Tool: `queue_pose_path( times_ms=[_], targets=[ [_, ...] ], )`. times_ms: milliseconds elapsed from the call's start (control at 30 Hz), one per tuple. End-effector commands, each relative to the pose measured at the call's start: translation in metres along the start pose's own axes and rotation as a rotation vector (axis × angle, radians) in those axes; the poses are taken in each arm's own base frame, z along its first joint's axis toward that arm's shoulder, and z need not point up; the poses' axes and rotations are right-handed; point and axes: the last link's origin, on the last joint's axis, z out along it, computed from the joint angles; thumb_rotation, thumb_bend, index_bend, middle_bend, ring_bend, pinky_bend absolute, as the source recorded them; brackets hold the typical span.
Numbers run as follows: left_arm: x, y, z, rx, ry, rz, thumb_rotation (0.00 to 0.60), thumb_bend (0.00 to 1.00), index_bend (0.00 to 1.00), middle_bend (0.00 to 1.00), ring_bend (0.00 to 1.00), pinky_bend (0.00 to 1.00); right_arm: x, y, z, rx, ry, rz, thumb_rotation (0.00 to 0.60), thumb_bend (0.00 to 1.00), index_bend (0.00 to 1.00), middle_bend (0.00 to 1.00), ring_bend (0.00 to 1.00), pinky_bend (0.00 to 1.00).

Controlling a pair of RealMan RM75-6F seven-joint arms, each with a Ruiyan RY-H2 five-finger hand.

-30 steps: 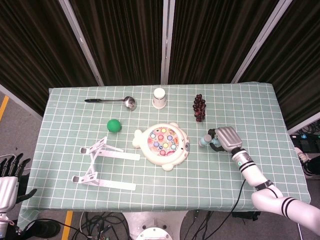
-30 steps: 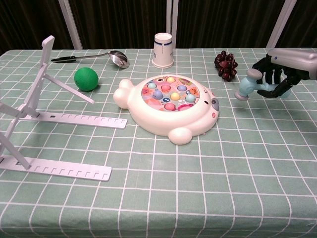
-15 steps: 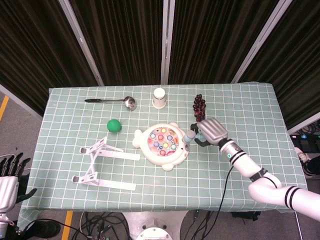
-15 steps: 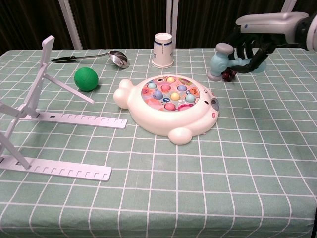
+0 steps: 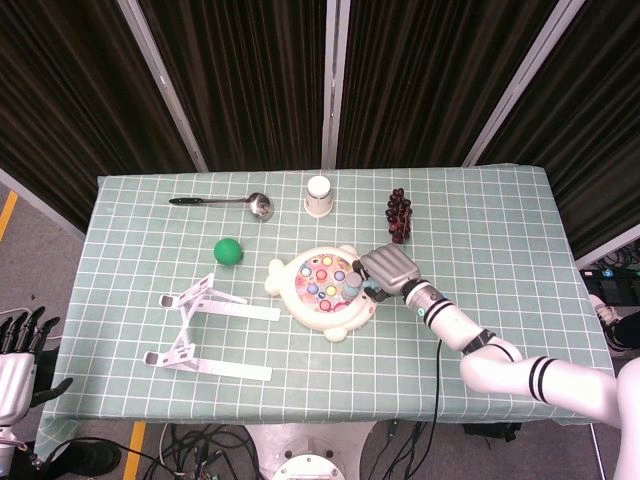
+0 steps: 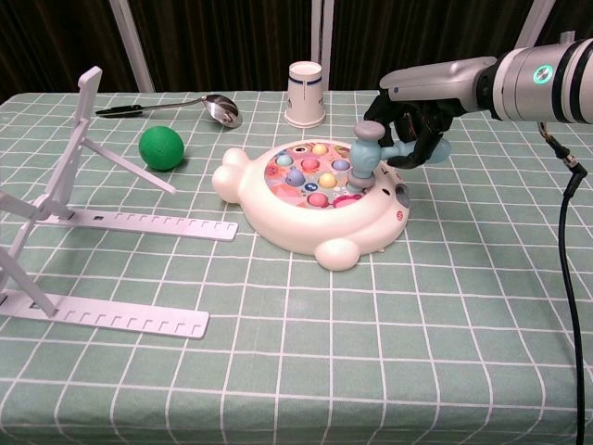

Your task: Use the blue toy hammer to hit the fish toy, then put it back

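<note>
Head view: right hand (image 5: 390,268) over the right edge of the fish toy (image 5: 326,286), wrapped around the blue toy hammer (image 5: 355,283), whose pale blue head pokes out over the coloured buttons. Fish toy near the middle of the green checked counter (image 5: 500,230). Behind it a white cup (image 5: 318,194), a spoon (image 5: 225,202) and a dark grape-like cluster (image 5: 399,215); to the left a green ball (image 5: 228,250) and a white folding stand (image 5: 205,330). Left hand (image 5: 20,360) off the counter's near left corner, fingers apart, holding nothing.

Chest view: right hand (image 6: 417,102) gripping the handle from above, hammer (image 6: 364,154) head pointing down onto the right side of the button field of the fish toy (image 6: 315,199) — touching or just above, cannot tell which. Cup (image 6: 307,94), spoon (image 6: 219,108), ball (image 6: 161,147) and stand (image 6: 83,185) all well apart from the strike. Left hand absent from this view.

Probably mid-strike, with the return of the hammer not yet done. Risks from here: a blow landing off-centre near the rim, tipping or sliding the light toy; too hard a press, twisting the short handle in the fingers and loosening the hold; on the way back, a low sweep clipping the dark cluster to the right rear — lift first, then carry.
</note>
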Motion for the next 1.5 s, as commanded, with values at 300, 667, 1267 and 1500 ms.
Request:
queue_pose_path(
  times_ms=[300, 667, 1267, 1500],
  targets=[
    [0.001, -0.002, -0.004, 0.005, 0.014, -0.009, 0.600, 0.00, 0.16, 0.05, 0.00, 0.00, 0.019, -0.016, -0.001, 0.022, 0.047, 0.000, 0.600, 0.48, 0.76, 0.68, 0.54, 0.65],
    [-0.002, -0.006, -0.006, 0.017, 0.006, -0.014, 0.600, 0.00, 0.16, 0.05, 0.00, 0.00, 0.005, -0.028, 0.020, 0.007, -0.004, -0.033, 0.600, 0.48, 0.76, 0.68, 0.54, 0.65],
    [-0.001, -0.008, -0.008, 0.026, 0.011, -0.015, 0.600, 0.00, 0.16, 0.05, 0.00, 0.00, 0.016, -0.057, 0.039, 0.042, 0.007, -0.064, 0.600, 0.48, 0.76, 0.68, 0.54, 0.65],
    [-0.002, -0.009, -0.010, 0.032, 0.009, -0.018, 0.600, 0.00, 0.16, 0.05, 0.00, 0.00, 0.018, -0.061, 0.041, 0.033, 0.011, -0.069, 0.600, 0.48, 0.76, 0.68, 0.54, 0.65]
  ],
)
